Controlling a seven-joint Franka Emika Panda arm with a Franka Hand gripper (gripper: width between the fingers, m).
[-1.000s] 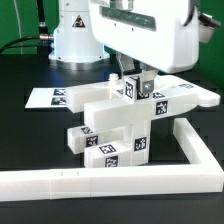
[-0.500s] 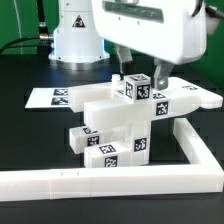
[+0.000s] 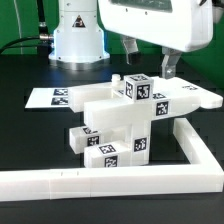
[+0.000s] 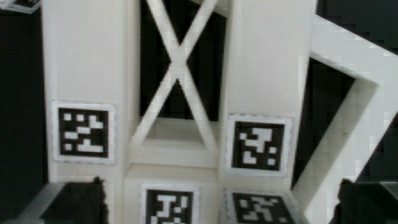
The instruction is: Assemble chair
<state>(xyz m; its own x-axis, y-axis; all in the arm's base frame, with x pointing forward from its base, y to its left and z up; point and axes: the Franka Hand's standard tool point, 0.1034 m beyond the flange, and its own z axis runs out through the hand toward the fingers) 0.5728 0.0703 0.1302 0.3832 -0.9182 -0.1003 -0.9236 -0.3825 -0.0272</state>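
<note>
The chair (image 3: 112, 120) stands mid-table as a chunky white stack of slabs and blocks with black-and-white tags on its faces. A small tagged cube (image 3: 140, 88) sits on top of it, beside a short white peg (image 3: 117, 81). My gripper (image 3: 150, 60) hangs open just above that cube, touching nothing, one dark finger (image 3: 129, 49) on each side. In the wrist view the chair's frame with a crossed brace (image 4: 173, 70) and several tags fills the picture. The gripper (image 4: 228, 205) shows only as dark fingertips (image 4: 80, 203) far apart at the corners.
A long white L-shaped border rail (image 3: 100, 181) runs along the front and up the exterior view's right side. The marker board (image 3: 52, 98) lies flat at the exterior view's left behind the chair. The robot's base (image 3: 78, 35) stands at the back.
The gripper was shut on the small tagged cube on top of the chair. It has opened, let the cube go and risen above it. The cube stays in place.
</note>
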